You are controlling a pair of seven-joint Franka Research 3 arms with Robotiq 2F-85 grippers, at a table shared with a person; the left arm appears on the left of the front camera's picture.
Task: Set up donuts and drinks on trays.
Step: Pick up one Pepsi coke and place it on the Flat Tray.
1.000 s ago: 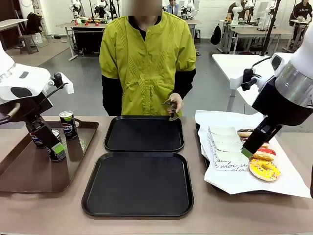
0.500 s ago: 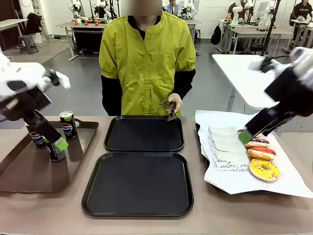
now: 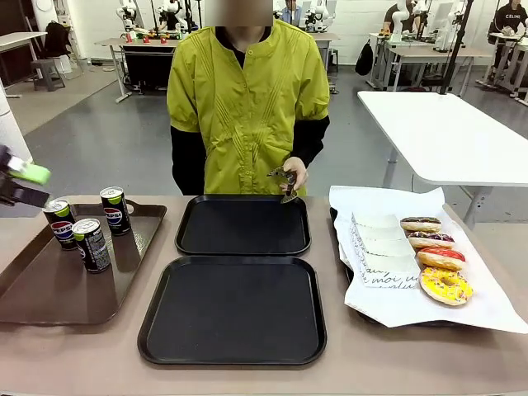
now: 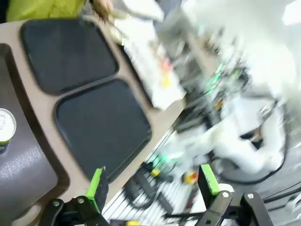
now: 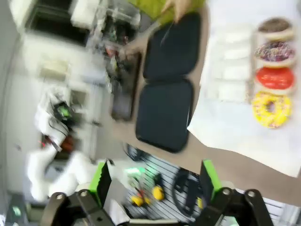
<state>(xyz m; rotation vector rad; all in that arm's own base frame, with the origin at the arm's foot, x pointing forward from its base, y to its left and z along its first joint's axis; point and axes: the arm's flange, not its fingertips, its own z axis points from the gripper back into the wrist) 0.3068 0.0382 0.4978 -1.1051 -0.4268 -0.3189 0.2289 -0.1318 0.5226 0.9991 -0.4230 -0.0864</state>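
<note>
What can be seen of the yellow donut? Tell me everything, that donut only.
The yellow donut is a ring with a small hole, topped with bright yellow glaze and coloured sprinkles, with tan dough at its edge. It looks whole and lies flat on the white paper, at the near end of a row of four, next to the red donut and right of the white boxes. Whether it touches the red one cannot be told. Nothing holds it.

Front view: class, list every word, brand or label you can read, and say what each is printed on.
"PEPSI": on the leftmost can on the brown tray.
Pepsi logo, lettering too small to read: on the rear can.
White print, too small to read: on the front can.
Script starting "moi", the rest illegible: on the white boxes.
</note>
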